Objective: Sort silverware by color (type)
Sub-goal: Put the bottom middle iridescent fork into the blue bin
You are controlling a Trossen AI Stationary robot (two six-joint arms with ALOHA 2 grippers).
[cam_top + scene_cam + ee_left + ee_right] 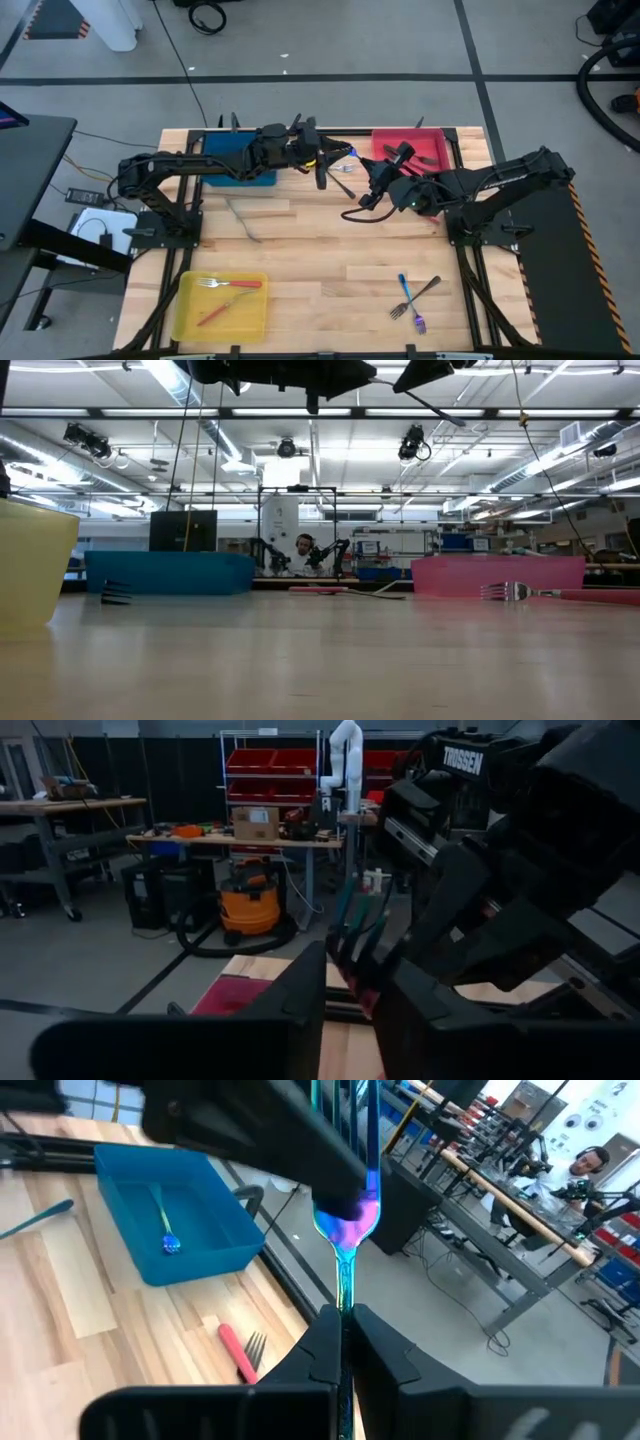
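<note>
An iridescent blue-purple fork (346,1230) is held in the air over the table's far middle, between my two grippers. My right gripper (372,180) reaches in from the right and is shut on its handle. My left gripper (322,165) reaches in from the left, with its fingers closed in on the fork's head (355,935). A blue tray (190,1230) behind the left gripper holds one iridescent utensil (166,1230). A red-handled fork (240,1352) lies on the table below the grippers. My left gripper has a finger (300,1000) on either edge of the fork's head, just below the tines (352,965), coming level from the table's left. The tines stand out above the fingertips. My right gripper pinches the fork's slim handle (343,1295) between its two fingers, coming from the table's right. The fork sticks out past the fingertips toward my left gripper, head outward, lifted clear of the table.
A yellow tray (190,320) at the near left holds two red-handled pieces. A red tray (385,140) at the far right holds dark forks. A dull fork (243,218) lies left of centre, and a blue and a dark fork (415,297) lie crossed at the near right.
</note>
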